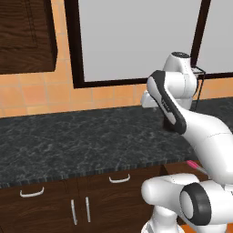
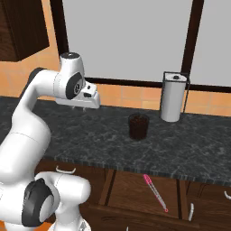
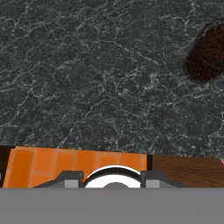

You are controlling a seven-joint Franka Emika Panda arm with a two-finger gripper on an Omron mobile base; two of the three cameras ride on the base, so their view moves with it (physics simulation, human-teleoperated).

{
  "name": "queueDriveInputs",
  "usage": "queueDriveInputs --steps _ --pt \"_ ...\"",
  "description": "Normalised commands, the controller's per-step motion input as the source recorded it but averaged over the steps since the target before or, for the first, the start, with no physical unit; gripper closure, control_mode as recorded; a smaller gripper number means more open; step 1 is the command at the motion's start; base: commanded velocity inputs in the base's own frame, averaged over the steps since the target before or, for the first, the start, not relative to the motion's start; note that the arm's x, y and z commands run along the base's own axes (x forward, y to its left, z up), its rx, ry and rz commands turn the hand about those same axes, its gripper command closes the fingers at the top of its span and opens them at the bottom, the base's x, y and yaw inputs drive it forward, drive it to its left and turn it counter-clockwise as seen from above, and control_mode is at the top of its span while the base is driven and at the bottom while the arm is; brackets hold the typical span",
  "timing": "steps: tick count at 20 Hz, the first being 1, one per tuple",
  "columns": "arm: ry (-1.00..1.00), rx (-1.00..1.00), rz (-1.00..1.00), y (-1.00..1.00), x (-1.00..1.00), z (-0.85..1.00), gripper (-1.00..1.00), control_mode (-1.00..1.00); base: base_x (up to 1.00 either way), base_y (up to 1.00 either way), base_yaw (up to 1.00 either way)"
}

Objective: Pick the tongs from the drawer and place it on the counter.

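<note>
The drawer [image 2: 128, 189] stands pulled out below the counter [image 2: 189, 151]. The thin pink tongs [image 2: 155, 192] lie slanted on its floor, and their pink tip [image 1: 193, 164] peeks out beside my arm. My gripper [image 2: 85, 108] hangs over the counter [image 1: 68, 141], left of the drawer and well above it. In the hand view the gripper [image 3: 111, 180] points down at the black slab [image 3: 87, 78], its fingertips [image 3: 65, 178] apart with nothing between them. A strip of the drawer's wood [image 3: 188, 168] shows at the lower right there.
A dark cup [image 2: 138, 126] stands on the counter behind the drawer, also at the hand view's upper right [image 3: 208, 52]. A paper towel holder [image 2: 173, 97] stands by the window. Closed cabinet doors and drawers [image 1: 79, 207] run below the counter, over orange floor [image 3: 65, 164].
</note>
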Motion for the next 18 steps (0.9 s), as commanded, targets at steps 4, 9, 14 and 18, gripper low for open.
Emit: queueDriveInputs --steps 4,9,14,18 --pt "0.05 0.00 -0.05 -0.40 -0.32 -0.02 -1.00 -1.00 0.00 0.00 0.00" --pt "0.10 0.00 -0.16 -0.72 -0.33 -0.18 -1.00 -1.00 0.00 0.00 0.00" --pt "0.00 0.00 0.01 -0.32 -0.32 -0.13 -1.00 -1.00 0.00 0.00 0.00" --pt "0.00 0.00 0.13 0.00 -0.66 -0.17 -1.00 -1.00 0.00 0.00 0.00"
